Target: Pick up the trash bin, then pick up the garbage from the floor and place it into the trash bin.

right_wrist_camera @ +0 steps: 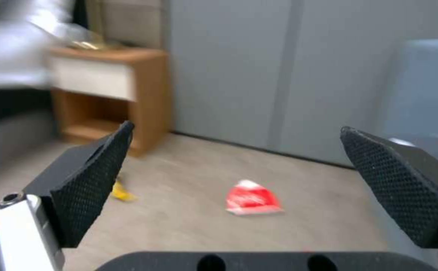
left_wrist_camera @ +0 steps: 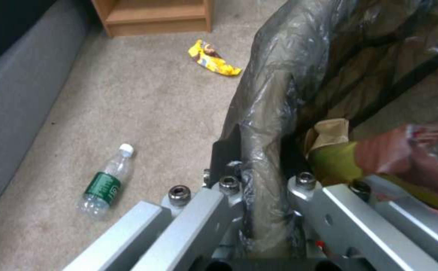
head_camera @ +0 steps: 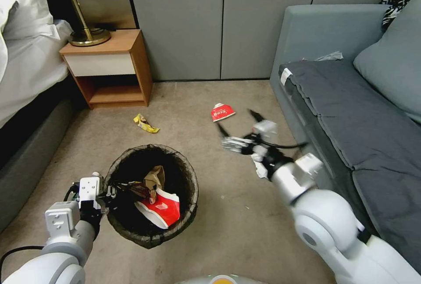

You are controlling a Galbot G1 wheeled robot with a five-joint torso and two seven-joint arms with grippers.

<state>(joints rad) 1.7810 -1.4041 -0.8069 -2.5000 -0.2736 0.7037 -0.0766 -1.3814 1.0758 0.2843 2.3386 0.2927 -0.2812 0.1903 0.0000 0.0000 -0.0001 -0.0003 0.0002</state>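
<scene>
Red carton (right_wrist_camera: 251, 197) lies apparently just beyond gaping right gripper (right_wrist_camera: 239, 180).

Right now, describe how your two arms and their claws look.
Both arms are glossy white with silver-grey wrist blocks and thin black cables. The left claw has silver linkage bars with bolts; the right claw carries black, dimple-textured fingers.

Beige carpeted floor (head_camera: 228, 214) bearing a red-and-white carton (head_camera: 222, 112), a yellow snack wrapper (head_camera: 145, 123), crumpled white paper (head_camera: 261, 169) beside the sofa (head_camera: 307, 34), a plastic water bottle (left_wrist_camera: 104, 182) and a wooden nightstand (head_camera: 109, 69).
</scene>
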